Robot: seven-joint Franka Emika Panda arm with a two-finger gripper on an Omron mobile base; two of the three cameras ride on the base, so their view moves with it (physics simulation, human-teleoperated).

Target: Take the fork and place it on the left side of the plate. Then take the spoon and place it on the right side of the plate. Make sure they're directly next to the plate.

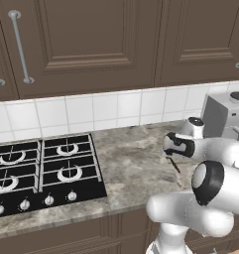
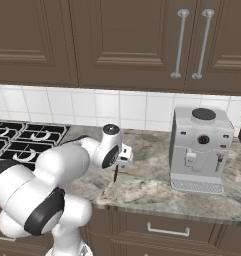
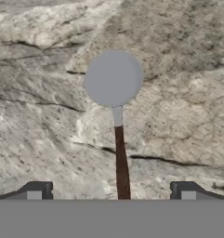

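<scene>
Pincer [image 3: 111, 190] jaws stand wide apart with nothing between the pads, hovering over the spoon [image 3: 115, 100], whose dark handle runs up between my fingertips [image 3: 36, 189] to the round grey bowl. I see the spoon lying flat on the marbled counter [image 2: 157, 187], between hob [image 1: 41, 171] and coffee machine [image 2: 199, 150].

You get two base views from behind the arm, both facing forward and down at the tabletop [image 1: 131, 163] and the tiled wall under the cabinets. The left one takes in the stove [image 1: 41, 173]; the right one takes in the coffee machine [image 2: 198, 150]. They share the marbled stretch between. Your hand view looks from close above onto the spoon [image 3: 115, 107] lying on that stretch.
</scene>
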